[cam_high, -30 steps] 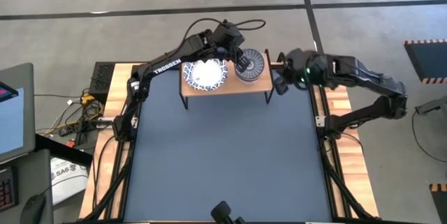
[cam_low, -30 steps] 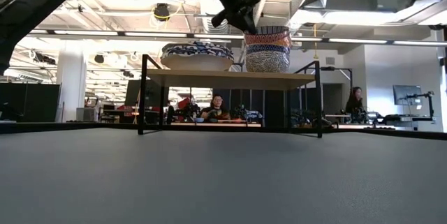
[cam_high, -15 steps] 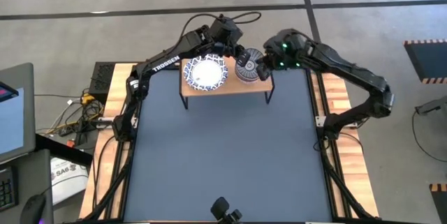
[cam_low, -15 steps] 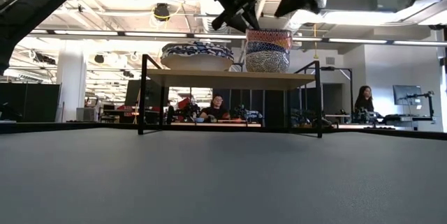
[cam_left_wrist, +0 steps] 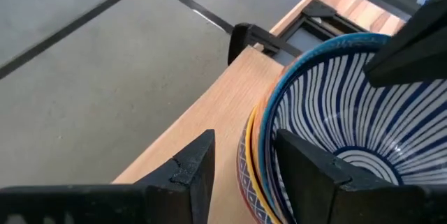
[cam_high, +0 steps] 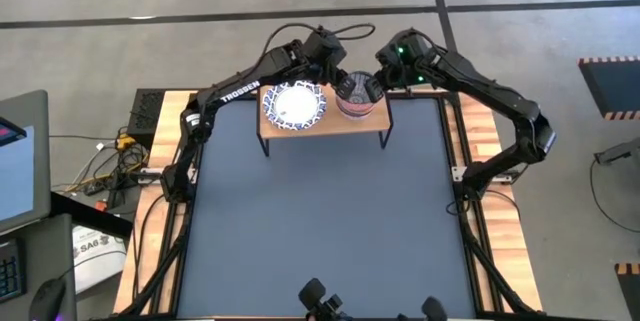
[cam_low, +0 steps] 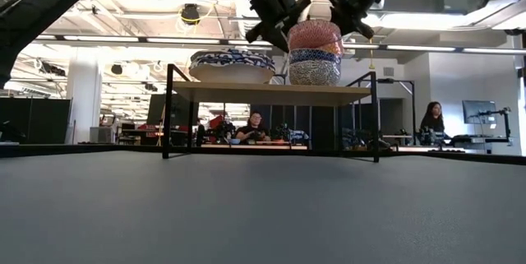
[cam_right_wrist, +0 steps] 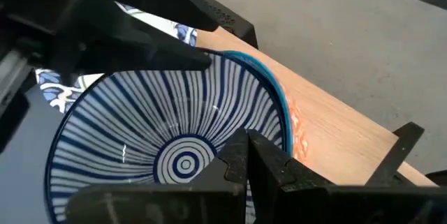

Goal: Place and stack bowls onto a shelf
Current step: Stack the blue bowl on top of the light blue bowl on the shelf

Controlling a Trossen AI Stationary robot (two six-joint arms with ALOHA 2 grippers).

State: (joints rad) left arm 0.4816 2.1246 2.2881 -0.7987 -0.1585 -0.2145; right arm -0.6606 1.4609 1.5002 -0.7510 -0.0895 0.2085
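Since the earlier frames, the right gripper (cam_high: 372,83) has swung in from beyond the shelf's right end and now sits at the far right rim of the small-bowl stack (cam_high: 357,97), while the left gripper (cam_high: 340,78) has lowered slightly and its fingers have spread apart. In the left wrist view, the left gripper (cam_left_wrist: 241,165) has 1 finger (cam_left_wrist: 190,172) outside the stack's rim and the other inside the striped bowl (cam_left_wrist: 342,112); it does not clamp the rim. In the right wrist view, the right gripper (cam_right_wrist: 248,155) has its fingers together, pressed at the near rim of the striped bowl (cam_right_wrist: 160,133). The low view shows the stack (cam_low: 314,53) standing on the right part of the shelf (cam_low: 271,91), with the top bowl tilted and raised above the nested ones below. The stack of wide patterned bowls (cam_high: 294,106) rests on the left part of the shelf (cam_high: 320,126), just beside the small stack. The shelf stands at the far edge of the table (cam_high: 320,221).
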